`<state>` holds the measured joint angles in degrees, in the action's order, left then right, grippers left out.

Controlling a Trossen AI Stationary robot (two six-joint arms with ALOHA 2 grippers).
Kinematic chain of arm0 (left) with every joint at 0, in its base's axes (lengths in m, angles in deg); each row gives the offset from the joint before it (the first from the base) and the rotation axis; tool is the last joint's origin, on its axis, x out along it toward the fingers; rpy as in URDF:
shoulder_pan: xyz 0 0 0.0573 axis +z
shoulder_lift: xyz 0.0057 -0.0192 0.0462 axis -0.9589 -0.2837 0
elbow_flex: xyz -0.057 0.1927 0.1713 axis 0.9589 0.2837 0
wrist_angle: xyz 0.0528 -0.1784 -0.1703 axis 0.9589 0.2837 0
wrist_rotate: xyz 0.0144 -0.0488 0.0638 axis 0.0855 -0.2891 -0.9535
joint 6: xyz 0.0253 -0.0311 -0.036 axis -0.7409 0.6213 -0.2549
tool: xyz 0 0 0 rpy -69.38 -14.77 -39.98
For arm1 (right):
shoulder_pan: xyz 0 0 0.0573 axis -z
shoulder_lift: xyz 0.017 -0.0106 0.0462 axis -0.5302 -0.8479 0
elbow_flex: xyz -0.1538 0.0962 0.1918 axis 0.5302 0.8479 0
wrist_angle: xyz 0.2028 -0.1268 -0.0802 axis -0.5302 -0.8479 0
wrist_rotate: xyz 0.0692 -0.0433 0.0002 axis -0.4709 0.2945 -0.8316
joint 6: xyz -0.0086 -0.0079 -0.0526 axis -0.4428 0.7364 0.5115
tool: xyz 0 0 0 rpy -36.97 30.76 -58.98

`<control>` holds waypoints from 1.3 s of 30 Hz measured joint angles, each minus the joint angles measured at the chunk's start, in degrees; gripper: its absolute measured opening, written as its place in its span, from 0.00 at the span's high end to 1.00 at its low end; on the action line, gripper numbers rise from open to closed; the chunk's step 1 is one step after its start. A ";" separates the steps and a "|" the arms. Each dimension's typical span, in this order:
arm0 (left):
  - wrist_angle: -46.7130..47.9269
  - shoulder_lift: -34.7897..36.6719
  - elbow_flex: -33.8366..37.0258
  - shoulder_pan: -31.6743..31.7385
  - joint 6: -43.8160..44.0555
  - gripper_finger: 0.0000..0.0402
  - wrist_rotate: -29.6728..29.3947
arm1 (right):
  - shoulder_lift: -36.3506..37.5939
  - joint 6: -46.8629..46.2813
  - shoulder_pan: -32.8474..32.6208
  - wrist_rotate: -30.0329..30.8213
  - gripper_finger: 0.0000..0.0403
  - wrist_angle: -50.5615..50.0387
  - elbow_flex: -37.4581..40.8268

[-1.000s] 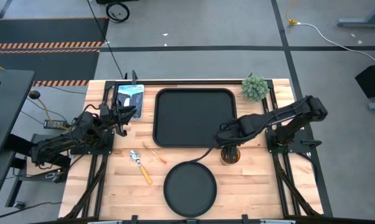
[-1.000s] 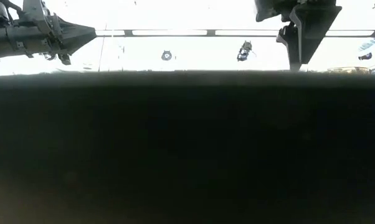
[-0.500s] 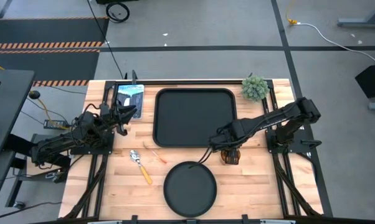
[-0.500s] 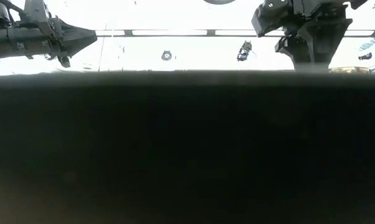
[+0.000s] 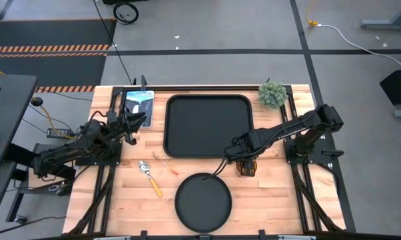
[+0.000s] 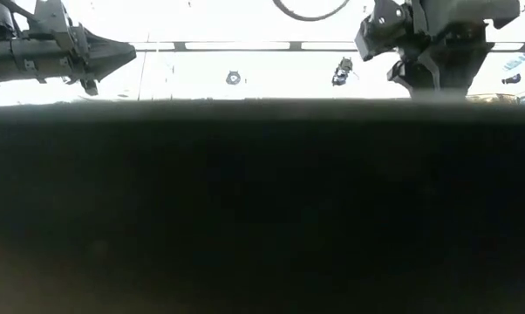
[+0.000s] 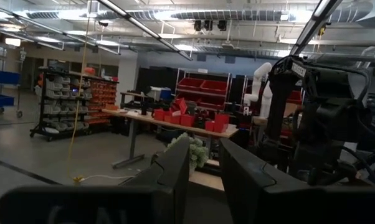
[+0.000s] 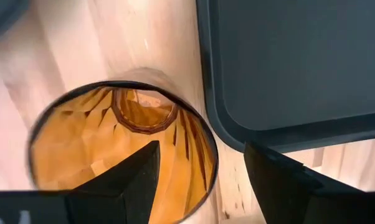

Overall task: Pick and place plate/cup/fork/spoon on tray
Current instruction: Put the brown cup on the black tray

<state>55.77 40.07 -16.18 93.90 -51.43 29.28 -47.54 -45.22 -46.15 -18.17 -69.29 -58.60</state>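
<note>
The amber cup (image 5: 247,168) stands upright on the wood just off the black tray's (image 5: 207,127) near right corner. My right gripper (image 8: 200,155) is open and points down over it. One finger (image 8: 134,177) is inside the cup (image 8: 106,143) and the other (image 8: 281,180) is outside, between the cup and the tray rim (image 8: 225,124). Neither finger visibly touches the wall. The round black plate (image 5: 202,202) lies at the table's near edge. The spoon (image 5: 148,176) and the thin fork (image 5: 170,167) lie left of the plate. My left gripper (image 5: 139,121) waits part open at the left, above the table.
A green fuzzy plant ball (image 5: 272,94) stands at the far right corner. A blue-and-white item (image 5: 139,103) lies left of the tray's far end. Bare wood lies right of the plate. A dark mass blocks most of the low view, where my right gripper (image 6: 437,74) shows only at the top.
My right gripper has gone down over the cup and a little toward the table's near edge. The cup has stayed where it was.
</note>
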 joint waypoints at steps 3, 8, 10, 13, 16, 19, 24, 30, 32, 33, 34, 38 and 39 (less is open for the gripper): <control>0.18 0.00 0.02 0.02 0.01 0.77 0.00 | 0.00 0.09 0.41 -0.69 0.41 2.47 1.82; 0.44 0.02 0.01 0.01 0.02 0.77 0.00 | 0.00 0.76 1.32 -1.34 0.42 4.33 3.63; 0.46 0.01 0.01 0.00 0.02 0.77 0.00 | 0.00 0.96 1.82 -1.36 0.44 4.96 4.43; 1.07 0.00 0.01 0.00 0.02 0.77 0.01 | 0.00 1.54 2.37 -1.70 0.47 5.66 5.32; 1.21 0.01 0.02 0.02 0.02 0.77 0.02 | 0.00 1.92 2.54 -2.16 0.51 5.83 5.43; 1.20 0.01 0.00 0.02 0.02 0.77 0.02 | 0.00 2.03 2.75 -2.81 0.56 5.91 5.43; 1.19 0.01 0.00 0.02 0.04 0.77 0.02 | 0.00 2.16 3.09 -3.61 0.62 5.92 5.43; 1.19 0.00 0.00 0.01 0.02 0.77 0.02 | 0.00 2.43 3.09 -4.39 0.70 5.92 5.43; 1.19 0.00 0.02 0.02 0.02 0.77 0.02 | 0.00 2.43 3.09 -4.44 0.73 5.92 5.43; 1.19 0.01 0.00 0.00 0.02 0.77 0.02 | 0.00 2.43 3.09 -4.45 0.75 5.92 5.43; 1.19 0.02 0.00 0.00 0.03 0.77 0.02 | 0.00 2.43 3.09 -4.46 0.77 5.92 5.43; 1.19 0.01 0.00 0.00 0.04 0.77 0.02 | 0.00 2.43 3.13 -4.97 0.84 5.89 5.43; 1.20 0.01 0.02 0.01 0.04 0.77 0.02 | 0.00 2.43 3.14 -5.23 0.86 5.89 5.43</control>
<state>56.96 40.07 -16.16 93.91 -51.39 29.30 -47.54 -42.79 -43.01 -23.41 -63.39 -53.17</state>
